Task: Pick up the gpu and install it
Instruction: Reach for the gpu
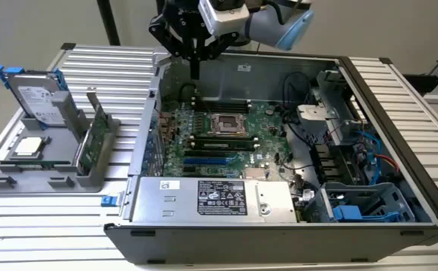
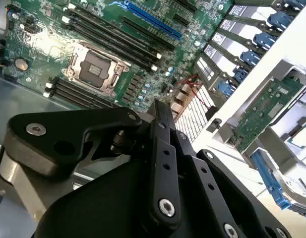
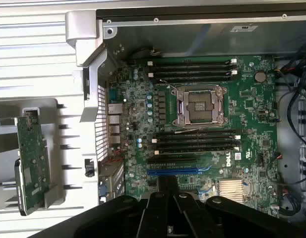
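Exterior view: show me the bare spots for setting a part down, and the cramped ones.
Free: ribbed table in front of the grey holder, and behind it beside the case. Crowded: the holder, carrying hard drive, CPU and gpu; the cabled case interior.

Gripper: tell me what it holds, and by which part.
Nothing. The gripper hangs shut and bare over the open case, and the gpu stands in the grey holder outside it.

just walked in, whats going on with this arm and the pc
A robot arm's gripper hangs shut and empty over the open pc case, above the motherboard. The gpu stands upright in the grey holder at the exterior view's left, outside the case, not yet picked up.
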`<state>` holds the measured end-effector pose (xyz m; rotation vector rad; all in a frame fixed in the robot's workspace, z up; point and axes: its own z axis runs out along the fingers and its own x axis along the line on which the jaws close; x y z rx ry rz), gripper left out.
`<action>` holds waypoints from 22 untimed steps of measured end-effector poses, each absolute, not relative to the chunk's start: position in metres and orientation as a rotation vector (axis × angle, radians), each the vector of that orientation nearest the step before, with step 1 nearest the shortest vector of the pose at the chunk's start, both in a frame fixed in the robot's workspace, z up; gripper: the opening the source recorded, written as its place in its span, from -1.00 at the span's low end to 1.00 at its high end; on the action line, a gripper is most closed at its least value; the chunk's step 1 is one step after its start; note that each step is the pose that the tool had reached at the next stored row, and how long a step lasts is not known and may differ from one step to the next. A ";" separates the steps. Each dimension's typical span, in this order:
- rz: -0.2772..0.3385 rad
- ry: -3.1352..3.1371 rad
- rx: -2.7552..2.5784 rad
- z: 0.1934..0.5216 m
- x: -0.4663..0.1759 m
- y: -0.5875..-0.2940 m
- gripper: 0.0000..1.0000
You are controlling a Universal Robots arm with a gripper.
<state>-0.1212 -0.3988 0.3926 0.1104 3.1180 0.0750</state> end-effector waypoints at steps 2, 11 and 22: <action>0.075 3.118 0.110 0.393 -0.121 -0.399 -1.00; 0.074 3.118 0.110 0.393 -0.121 -0.399 -1.00; 0.070 3.118 0.110 0.393 -0.123 -0.399 -1.00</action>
